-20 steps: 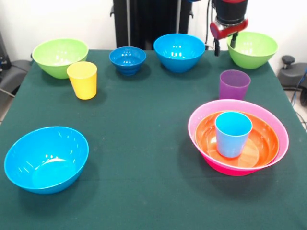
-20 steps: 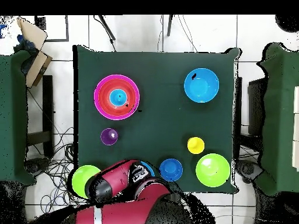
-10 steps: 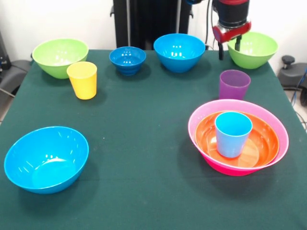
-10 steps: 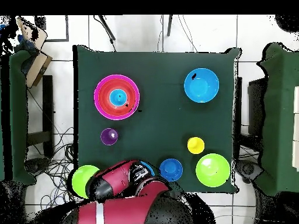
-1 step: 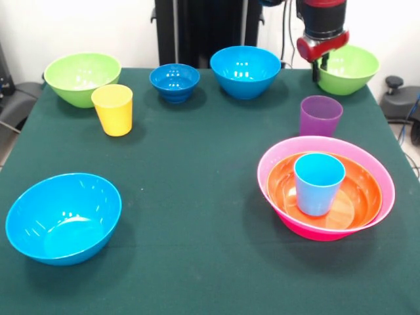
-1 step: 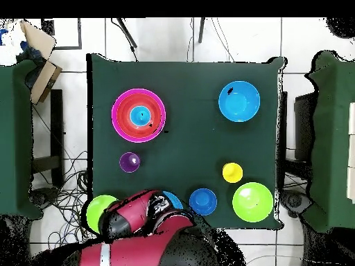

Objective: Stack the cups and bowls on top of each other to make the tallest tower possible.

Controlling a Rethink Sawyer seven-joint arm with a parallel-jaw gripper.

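Hand (image 5: 319, 67) hangs at lime green bowl's (image 5: 351, 67) rim.

Arm lowered at the table's far right corner

The red and black arm (image 5: 321, 20) comes down from above — its gripper (image 5: 319, 67) hangs near the table's far edge, short dark fingers (image 5: 315, 71) pointing down (whether they stand parted or closed cannot be told). From overhead, the arm's red bulk covers that corner.

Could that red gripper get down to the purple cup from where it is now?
Probably yes. The gripper hangs over the green bowl just behind the purple cup, which stands alone on open cloth, nothing above or against it.
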